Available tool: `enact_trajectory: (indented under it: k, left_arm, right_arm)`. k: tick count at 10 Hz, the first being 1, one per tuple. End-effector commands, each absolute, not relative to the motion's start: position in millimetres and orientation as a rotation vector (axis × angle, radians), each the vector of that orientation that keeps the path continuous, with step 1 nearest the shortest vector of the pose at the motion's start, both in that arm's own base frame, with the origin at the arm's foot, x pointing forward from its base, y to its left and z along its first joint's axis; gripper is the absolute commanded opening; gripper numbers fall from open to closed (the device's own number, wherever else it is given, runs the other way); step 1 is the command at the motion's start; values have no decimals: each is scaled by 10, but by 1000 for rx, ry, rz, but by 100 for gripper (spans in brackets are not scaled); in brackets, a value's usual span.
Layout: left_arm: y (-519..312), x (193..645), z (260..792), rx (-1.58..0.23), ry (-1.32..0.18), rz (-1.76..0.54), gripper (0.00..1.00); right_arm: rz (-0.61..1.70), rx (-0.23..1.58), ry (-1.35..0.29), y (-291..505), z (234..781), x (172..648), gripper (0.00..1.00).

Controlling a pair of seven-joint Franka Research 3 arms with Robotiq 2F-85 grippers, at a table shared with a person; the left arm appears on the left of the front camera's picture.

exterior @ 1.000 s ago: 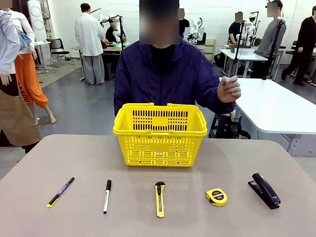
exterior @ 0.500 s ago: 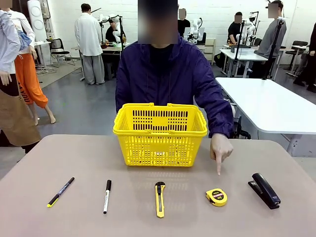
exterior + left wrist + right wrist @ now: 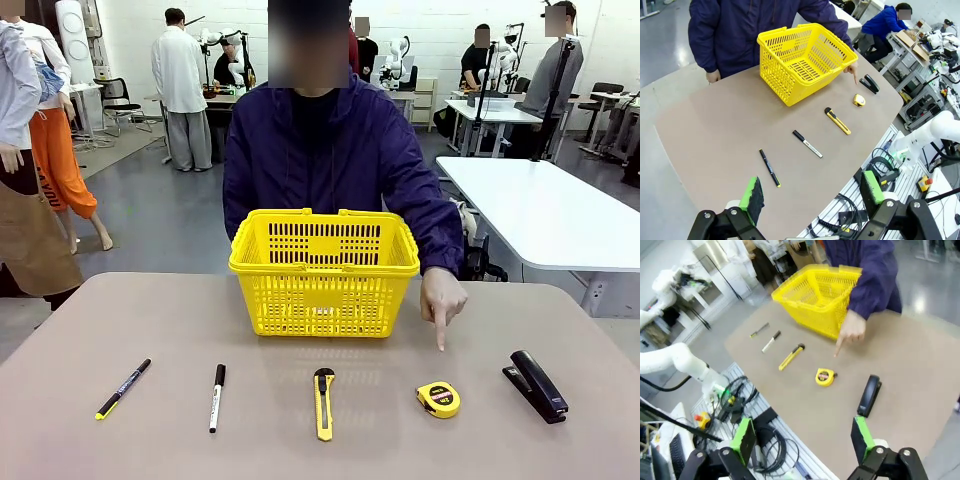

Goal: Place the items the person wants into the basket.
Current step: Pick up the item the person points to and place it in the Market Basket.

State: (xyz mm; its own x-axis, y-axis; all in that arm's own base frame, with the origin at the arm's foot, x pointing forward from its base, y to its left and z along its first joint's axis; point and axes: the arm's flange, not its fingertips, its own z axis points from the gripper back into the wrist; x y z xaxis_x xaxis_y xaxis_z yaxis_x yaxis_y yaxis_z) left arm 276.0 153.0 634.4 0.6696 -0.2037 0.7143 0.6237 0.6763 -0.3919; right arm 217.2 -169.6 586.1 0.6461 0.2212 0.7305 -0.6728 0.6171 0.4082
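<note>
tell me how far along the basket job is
Done: nothing; the yellow basket is empty, and the pen, marker, utility knife, tape measure and stapler lie in a row on the table. In hand: the person's hand points a finger at the tape measure; the left gripper and right gripper are open, holding nothing. Left: picking the tape measure and placing it in the basket, plus anything else requested.

A white marker [image 3: 216,397] with a black cap and a yellow-and-black utility knife [image 3: 324,403] are seen lying flat near the front edge of a beige worktop [image 3: 300,445], apart from each other, the marker left of the knife. Both are laid lengthwise, the cap and the knife's black end turned toward the far side. Beyond, a grey floor [image 3: 170,215], a white table [image 3: 560,215] at the right and a person in a white coat [image 3: 184,90] at the far left are shown.
</note>
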Motion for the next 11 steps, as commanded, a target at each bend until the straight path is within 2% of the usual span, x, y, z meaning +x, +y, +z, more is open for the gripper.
enact_trajectory:
  k: [1,3,5,8,11]
  left_arm:
    - [1551,2754,6347,-691,-699,-519,100]
    - [1551,2754,6347,-691,-699,-519,100]
    - [1551,2754,6347,-691,-699,-519,100]
    - [1551,2754,6347,-691,-699,-519,100]
    - [1551,2754,6347,-691,-699,-519,100]
  right_arm:
    - [508,626,-454,-770,5933,2450,100]
    - [377,489,-203,115,5737,2688,100]
    - [252,368,-108,770,5346,2862,100]
    - [166,232,-86,1299,4776,3022,100]
    - [181,249,-174,1333,4674,3171,100]
